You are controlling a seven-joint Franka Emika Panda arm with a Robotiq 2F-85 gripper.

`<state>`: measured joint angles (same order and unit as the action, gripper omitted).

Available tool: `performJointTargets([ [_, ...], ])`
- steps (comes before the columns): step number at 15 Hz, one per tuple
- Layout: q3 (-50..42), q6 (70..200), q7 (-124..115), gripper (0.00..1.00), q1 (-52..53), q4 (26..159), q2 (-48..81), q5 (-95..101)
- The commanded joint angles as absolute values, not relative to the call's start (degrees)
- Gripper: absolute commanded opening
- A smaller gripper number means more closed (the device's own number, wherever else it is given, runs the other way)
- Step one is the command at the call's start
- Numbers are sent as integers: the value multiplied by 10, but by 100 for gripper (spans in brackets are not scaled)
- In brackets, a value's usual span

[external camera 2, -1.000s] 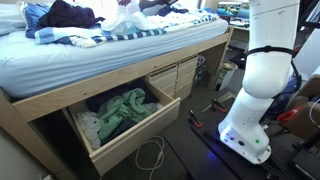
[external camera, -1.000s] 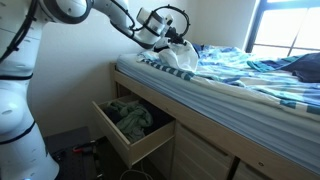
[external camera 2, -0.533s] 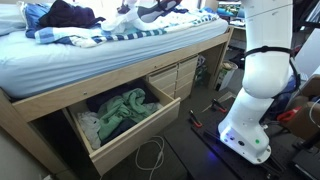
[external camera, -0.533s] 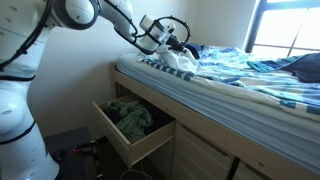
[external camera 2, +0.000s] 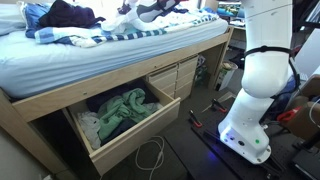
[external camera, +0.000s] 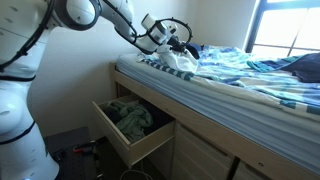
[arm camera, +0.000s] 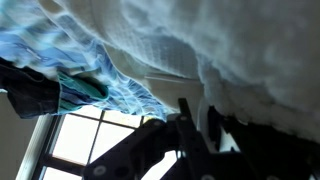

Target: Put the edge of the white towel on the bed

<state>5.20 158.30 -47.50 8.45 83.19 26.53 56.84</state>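
The white towel lies bunched on the near corner of the bed, over the blue patterned bedding. It also shows in an exterior view, and it fills the top of the wrist view. My gripper reaches over the bed corner and sits right at the towel's top; it also shows in an exterior view. In the wrist view the two dark fingers stand close together with white cloth between them, and the gripper is opening to let go of the towel.
An open drawer with green cloth sticks out under the bed; it also shows in an exterior view. Dark clothing lies on the bed. A window is behind. The robot's white base stands beside the bed.
Over the last second my gripper moved lower with the towel, which now lies lower on the bedding. My gripper is now opening.
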Motion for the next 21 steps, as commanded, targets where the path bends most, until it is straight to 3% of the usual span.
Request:
performJointTargets([
  [1, 63, 1578, -447, 53, 72, 840, 250, 544],
  [7, 64, 1545, -426, 98, 76, 853, 199, 534],
  [17, 127, 1451, -238, 100, 72, 911, 95, 388],
  [21, 99, 1396, -182, 100, 116, 941, 56, 333],
])
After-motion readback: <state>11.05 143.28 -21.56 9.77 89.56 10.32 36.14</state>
